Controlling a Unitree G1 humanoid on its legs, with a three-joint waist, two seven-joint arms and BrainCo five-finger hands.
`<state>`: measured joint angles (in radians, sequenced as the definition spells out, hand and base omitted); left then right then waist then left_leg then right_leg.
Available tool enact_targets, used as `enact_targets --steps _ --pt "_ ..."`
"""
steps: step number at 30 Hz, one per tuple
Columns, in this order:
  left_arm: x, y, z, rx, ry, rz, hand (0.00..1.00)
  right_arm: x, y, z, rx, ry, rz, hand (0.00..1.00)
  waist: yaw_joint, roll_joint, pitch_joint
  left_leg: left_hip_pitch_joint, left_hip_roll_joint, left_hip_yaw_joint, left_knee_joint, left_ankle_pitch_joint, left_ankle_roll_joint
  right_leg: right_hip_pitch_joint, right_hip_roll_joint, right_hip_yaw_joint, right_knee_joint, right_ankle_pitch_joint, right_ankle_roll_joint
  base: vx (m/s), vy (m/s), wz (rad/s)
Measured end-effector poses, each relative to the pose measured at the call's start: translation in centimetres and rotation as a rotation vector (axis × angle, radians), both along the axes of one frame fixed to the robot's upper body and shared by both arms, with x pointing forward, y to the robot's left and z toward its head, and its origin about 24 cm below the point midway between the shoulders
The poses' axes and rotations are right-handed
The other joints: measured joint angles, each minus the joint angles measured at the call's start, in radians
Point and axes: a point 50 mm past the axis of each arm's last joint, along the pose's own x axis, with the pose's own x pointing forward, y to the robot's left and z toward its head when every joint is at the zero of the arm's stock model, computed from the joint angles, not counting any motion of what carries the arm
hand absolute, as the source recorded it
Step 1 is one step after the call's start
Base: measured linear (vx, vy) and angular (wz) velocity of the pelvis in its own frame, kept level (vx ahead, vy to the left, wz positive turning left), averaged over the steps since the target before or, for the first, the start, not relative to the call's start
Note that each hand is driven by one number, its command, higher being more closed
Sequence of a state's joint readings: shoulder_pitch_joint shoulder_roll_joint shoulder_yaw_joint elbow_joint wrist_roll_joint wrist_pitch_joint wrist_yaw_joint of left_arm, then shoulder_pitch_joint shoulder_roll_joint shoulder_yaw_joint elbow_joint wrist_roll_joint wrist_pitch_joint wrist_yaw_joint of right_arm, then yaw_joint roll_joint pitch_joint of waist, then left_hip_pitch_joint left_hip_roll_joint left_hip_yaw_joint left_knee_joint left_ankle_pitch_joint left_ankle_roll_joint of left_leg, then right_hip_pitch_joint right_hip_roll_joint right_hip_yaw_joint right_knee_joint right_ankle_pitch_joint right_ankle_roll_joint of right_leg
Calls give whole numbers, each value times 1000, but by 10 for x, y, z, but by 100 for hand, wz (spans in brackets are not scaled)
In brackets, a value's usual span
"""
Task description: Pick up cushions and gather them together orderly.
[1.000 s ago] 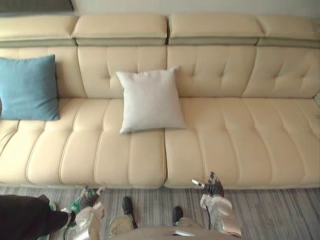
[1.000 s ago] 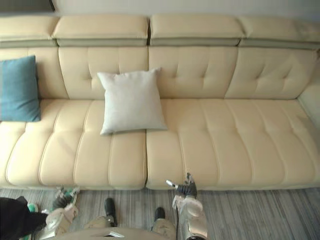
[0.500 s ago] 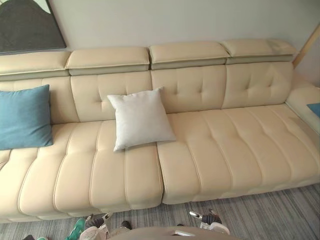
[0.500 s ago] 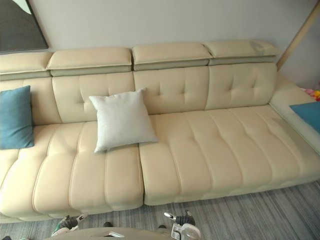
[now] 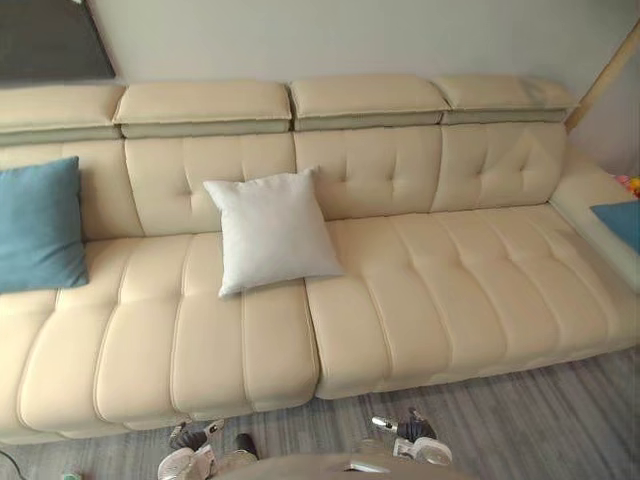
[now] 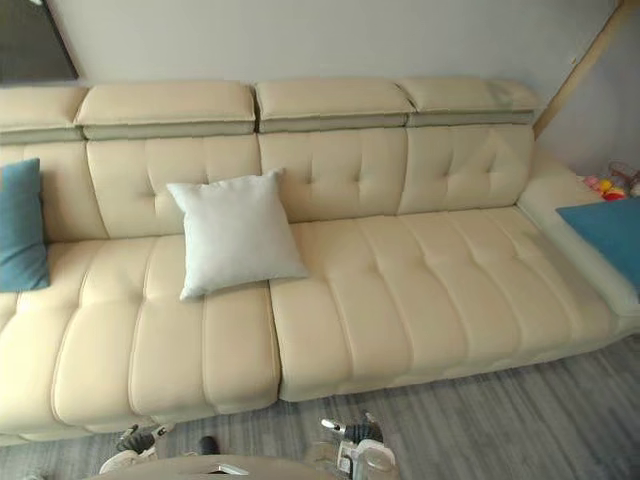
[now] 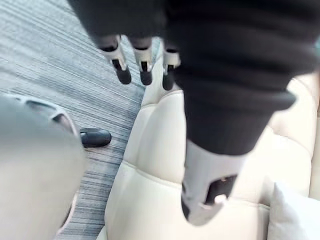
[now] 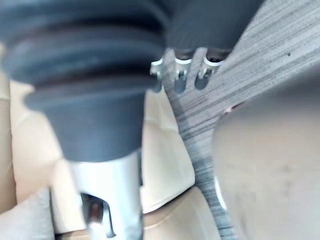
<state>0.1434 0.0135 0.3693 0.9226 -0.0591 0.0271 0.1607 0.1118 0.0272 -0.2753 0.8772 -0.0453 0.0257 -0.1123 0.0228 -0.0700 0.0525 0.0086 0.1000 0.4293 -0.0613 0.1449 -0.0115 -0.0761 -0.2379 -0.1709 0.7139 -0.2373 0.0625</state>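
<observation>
Left eye view: a cream sofa [image 5: 450, 290] spans the frame. A white cushion [image 5: 270, 232] leans on the sofa's backrest near its middle seam, lower edge on the seat, slightly skewed. It is propped like a loose throw cushion, lined up with nothing. A blue cushion [image 5: 38, 225] stands against the backrest at the sofa's left end, well apart from the white one. A second blue cushion [image 6: 610, 228] lies flat on the sofa's right-end section, cut off by the frame edge. All three are scattered, so by my judgement the gathering has not begun.

The left hand [image 7: 144, 67] hangs low before the sofa's front edge, over the grey striped carpet [image 5: 520, 420]. Its fingers are straight, side by side, thumb apart, empty. The right hand [image 8: 180, 75] is likewise low by the front edge. Its fingers look extended and empty, though that view is smeared.

Both hands are moving, though nothing on the sofa is within reach. The white cushion sits nearest and is a likely first pick.
</observation>
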Motion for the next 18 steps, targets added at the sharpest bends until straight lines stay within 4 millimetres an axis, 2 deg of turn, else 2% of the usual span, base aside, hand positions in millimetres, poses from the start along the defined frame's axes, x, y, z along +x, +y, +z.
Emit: enact_targets --steps 1,2,3,4,5,6,7,8,10,11,13,14,15,16,17,18 --pt "0 4 1 10 -2 1 0 2 2 0 5 -1 4 0 5 -14 -3 -21 -1 1 27 -1 0 14 -13 8 -22 32 5 6 -290 -27" --pt "3 15 4 37 -7 4 0 16 5 3 4 -32 32 0 24 -39 -9 -114 36 3 185 -41 -11 43 16 54 -159 80 44 -55 -274 -62" --pt "5 12 3 25 -6 10 0 30 3 9 -12 -67 61 0 33 -14 7 -196 40 -37 267 -110 -56 70 41 71 -275 84 45 -156 -223 -77" --pt "4 9 2 19 -2 13 0 34 -1 10 -25 -76 64 0 36 -4 1 -202 15 -75 247 -108 -49 82 43 85 -320 84 44 -230 62 -107" --pt "-4 -3 -2 -12 25 6 0 44 -17 17 -70 -99 71 0 40 69 16 -209 4 -106 202 -66 53 107 89 97 -420 71 42 -206 103 -81" --pt "-7 -5 -4 -20 44 -5 0 50 -17 19 -73 -113 74 0 28 70 23 -225 3 -94 211 -54 42 111 83 92 -442 38 39 -195 40 -63" --pt "3 -2 -2 -5 31 -34 0 54 -15 20 -70 -123 78 0 20 69 58 -245 11 -98 231 -51 36 122 88 70 -480 9 41 -247 -154 15" --pt "13 -4 0 -4 14 -59 0 52 -15 19 -67 -118 73 0 16 94 101 -253 37 -132 254 -51 11 164 124 47 -526 21 47 -272 -166 22" --pt "12 -6 -1 -9 16 -64 0 44 -15 16 -63 -96 65 0 14 103 105 -247 56 -140 250 -38 -8 171 145 44 -536 28 40 -223 -122 17" --pt "5 -7 -3 -13 34 -68 0 34 -16 12 -61 -69 56 0 9 113 108 -226 74 -159 226 -8 -20 180 174 40 -522 31 33 -212 -131 8" --pt "-2 -7 -4 -13 51 -69 0 30 -18 11 -66 -55 50 0 1 115 105 -184 74 -184 132 66 -89 172 177 19 -503 30 21 -188 -96 12" --pt "-3 -6 -4 -11 53 -69 0 29 -19 10 -66 -52 43 0 -4 100 108 -182 69 -209 117 64 -158 150 170 12 -485 29 4 -203 -45 -5" --pt "1 -4 -3 -12 41 -55 0 24 -27 9 -83 -34 -7 0 3 81 113 -208 44 -244 273 -20 -88 120 135 18 -457 33 -1 -195 -22 -17" --pt "-1 -3 -3 -11 44 -46 0 23 -29 9 -86 -31 -24 0 5 72 112 -208 26 -243 336 -58 -73 113 118 26 -453 36 0 -175 -3 -33" --pt "-4 -2 -4 -10 50 -39 0 22 -33 9 -91 -32 -41 0 4 64 107 -193 2 -238 431 -133 -57 108 97 47 -464 52 10 -123 24 -33" --pt "-7 -4 -4 -16 57 -35 0 18 -35 8 -90 -24 -59 0 3 70 106 -160 -3 -239 483 -206 -62 105 91 64 -488 74 16 -184 124 -49"
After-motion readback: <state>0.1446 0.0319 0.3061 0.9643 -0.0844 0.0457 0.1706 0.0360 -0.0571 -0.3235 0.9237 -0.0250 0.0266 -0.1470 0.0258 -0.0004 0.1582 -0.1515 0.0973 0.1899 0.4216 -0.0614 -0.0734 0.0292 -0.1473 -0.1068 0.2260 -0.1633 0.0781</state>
